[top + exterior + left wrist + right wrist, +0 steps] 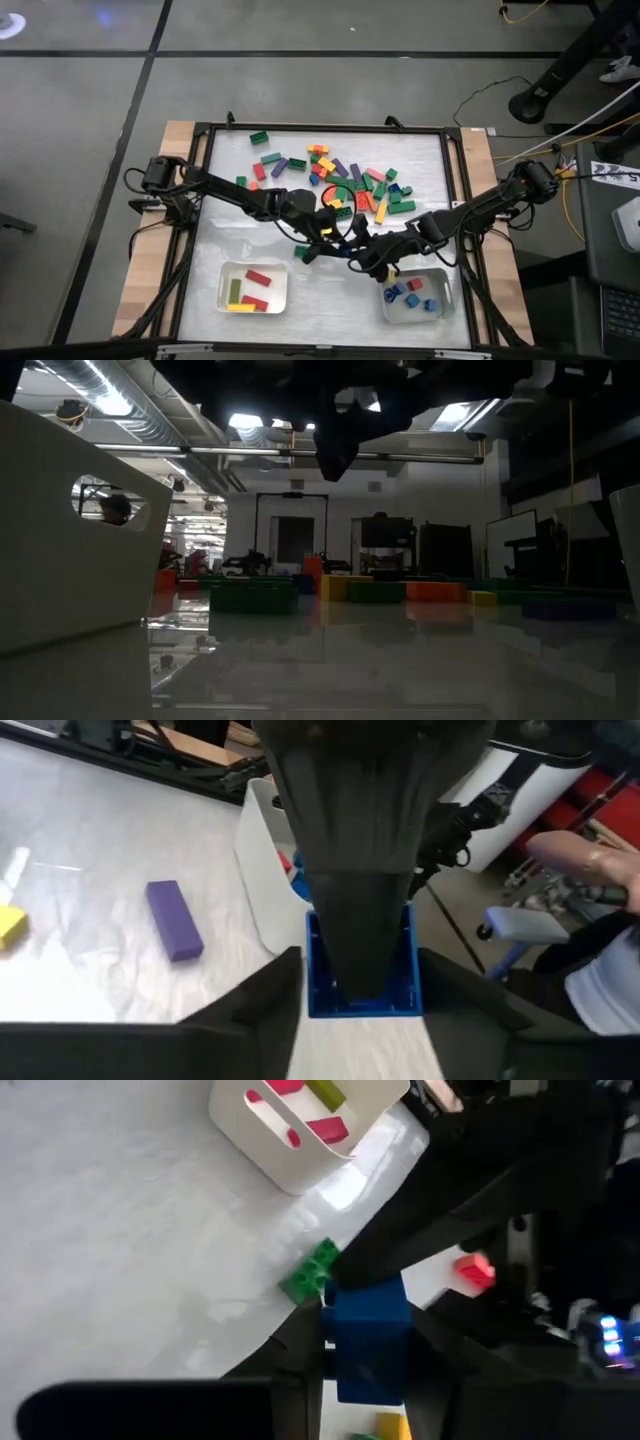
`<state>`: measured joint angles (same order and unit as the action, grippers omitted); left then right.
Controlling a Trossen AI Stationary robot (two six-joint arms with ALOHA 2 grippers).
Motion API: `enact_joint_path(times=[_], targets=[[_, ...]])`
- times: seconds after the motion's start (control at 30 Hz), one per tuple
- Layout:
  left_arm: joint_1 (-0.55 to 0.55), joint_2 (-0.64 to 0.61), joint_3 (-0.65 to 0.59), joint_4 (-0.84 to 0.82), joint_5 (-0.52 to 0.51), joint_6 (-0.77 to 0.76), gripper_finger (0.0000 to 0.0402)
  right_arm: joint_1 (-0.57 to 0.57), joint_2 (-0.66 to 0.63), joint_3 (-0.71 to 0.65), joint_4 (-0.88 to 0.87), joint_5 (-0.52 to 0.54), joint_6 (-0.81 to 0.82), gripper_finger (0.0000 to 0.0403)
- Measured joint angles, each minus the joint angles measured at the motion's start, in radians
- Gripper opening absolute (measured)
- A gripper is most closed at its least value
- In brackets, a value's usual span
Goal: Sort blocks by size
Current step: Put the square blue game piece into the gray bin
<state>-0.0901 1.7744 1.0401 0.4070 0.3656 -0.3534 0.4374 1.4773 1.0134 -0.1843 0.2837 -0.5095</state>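
**A:** Stock, largest lot first?

**B:** Unsorted heap of studded plastic blocks (345, 180), mixed colours, long and short: well apart from the pale rectangular tray of long blocks (222, 285), beyond the two grippers. Some two dozen or more, so most of the job is left.

**A:** Trays?

**B:** That long-block tray holds about four: red, yellow, green. The second pale tray (447, 300), level with it and well apart, holds a handful of short blue and red ones.

**A:** Grippers?

**B:** Both meet between that tray and the heap. The right gripper (352, 250) is clamped on a short blue plastic block (368, 1335). The left gripper (330, 232) flanks the same block; gripping or released, I cannot tell.

**A:** Strays?

**B:** One green block (303, 252), just beside the grippers, on the long-block tray's side.
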Motion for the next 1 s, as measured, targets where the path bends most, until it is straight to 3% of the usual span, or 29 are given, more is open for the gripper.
enact_joint_path(times=[0.23, 0.67, 0.9, 1.0], targets=[[-0.009, 0.000, 0.000, -0.059, -0.014, 0.072, 0.0253, 0.002, -0.007, 0.000, -0.082, -0.175, 0.179, 0.0093], [-0.009, 0.000, 0.000, -0.346, -0.015, 0.230, 0.0253, 0.015, -0.022, 0.095, -0.533, -0.637, 0.714, 0.0097], [-0.009, 0.000, 0.000, -0.426, -0.015, 0.232, 0.0253, 0.101, -0.018, 0.094, -0.638, -0.658, 0.894, 0.0103], [-0.009, 0.000, 0.000, -0.459, -0.015, 0.260, 0.0253, 0.134, -0.018, 0.094, -0.628, -0.591, 1.013, 0.0116]])
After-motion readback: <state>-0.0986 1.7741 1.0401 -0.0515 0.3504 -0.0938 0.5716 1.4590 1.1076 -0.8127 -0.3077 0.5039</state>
